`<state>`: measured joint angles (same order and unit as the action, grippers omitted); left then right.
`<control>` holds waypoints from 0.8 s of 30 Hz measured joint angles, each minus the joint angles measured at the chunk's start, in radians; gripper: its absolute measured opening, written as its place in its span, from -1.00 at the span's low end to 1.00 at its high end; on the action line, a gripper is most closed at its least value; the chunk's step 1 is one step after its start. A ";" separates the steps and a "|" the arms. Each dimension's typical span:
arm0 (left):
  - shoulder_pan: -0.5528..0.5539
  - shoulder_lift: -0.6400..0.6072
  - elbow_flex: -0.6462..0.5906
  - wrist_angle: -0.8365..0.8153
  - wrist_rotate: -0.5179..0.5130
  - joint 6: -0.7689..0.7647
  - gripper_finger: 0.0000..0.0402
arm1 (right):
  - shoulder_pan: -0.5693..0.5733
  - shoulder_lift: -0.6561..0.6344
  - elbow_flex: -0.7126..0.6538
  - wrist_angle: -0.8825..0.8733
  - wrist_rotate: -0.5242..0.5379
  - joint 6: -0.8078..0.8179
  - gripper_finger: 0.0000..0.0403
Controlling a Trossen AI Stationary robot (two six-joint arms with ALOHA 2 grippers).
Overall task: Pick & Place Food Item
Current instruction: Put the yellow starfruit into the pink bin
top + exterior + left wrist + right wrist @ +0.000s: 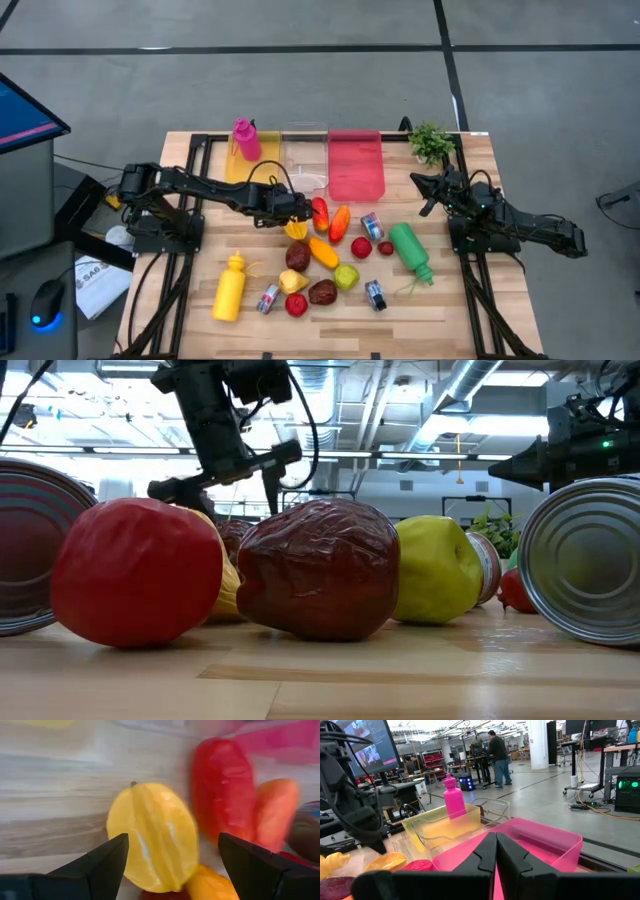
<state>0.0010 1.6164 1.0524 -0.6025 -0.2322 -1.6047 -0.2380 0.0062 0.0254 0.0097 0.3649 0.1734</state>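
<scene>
A yellow ribbed fruit lies on the wooden table at the far left end of a cluster of food items. It is also seen from above, the yellow fruit. My left gripper hangs open just above it, pointing steeply down, one finger on either side and apart from it. A long red pepper and an orange one lie right beside the fruit. My right gripper is shut on nothing, held level at the table's right side.
Along the far edge stand a yellow bin with a pink bottle, a clear bin and a pink bin. A green bottle, a yellow bottle, small cans and more fruit crowd the middle. A plant stands far right.
</scene>
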 joint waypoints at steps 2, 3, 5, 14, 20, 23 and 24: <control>-0.005 0.017 0.000 0.008 -0.005 0.000 0.48 | 0.000 0.000 0.000 0.000 0.000 0.000 -0.97; -0.007 0.030 0.002 0.032 -0.005 0.000 0.48 | 0.000 0.000 0.000 0.000 0.000 0.000 -0.97; -0.010 0.044 0.000 0.022 -0.002 -0.001 0.48 | 0.000 0.001 0.000 0.000 0.000 0.000 -0.97; -0.010 0.048 0.000 0.024 0.022 -0.001 0.45 | 0.001 0.022 0.000 -0.002 0.000 0.001 -0.97; -0.010 0.048 0.000 0.024 0.023 0.000 0.26 | 0.001 0.021 0.000 -0.001 0.000 0.001 -0.97; -0.010 0.048 0.000 0.024 0.023 -0.001 0.12 | 0.001 0.022 0.000 -0.001 0.000 0.001 -0.97; -0.010 0.048 0.000 0.023 0.023 -0.001 0.07 | 0.001 0.022 0.000 -0.001 0.000 0.001 -0.97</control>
<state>-0.0086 1.6646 1.0523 -0.5793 -0.2092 -1.6052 -0.2371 0.0280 0.0253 0.0090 0.3645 0.1741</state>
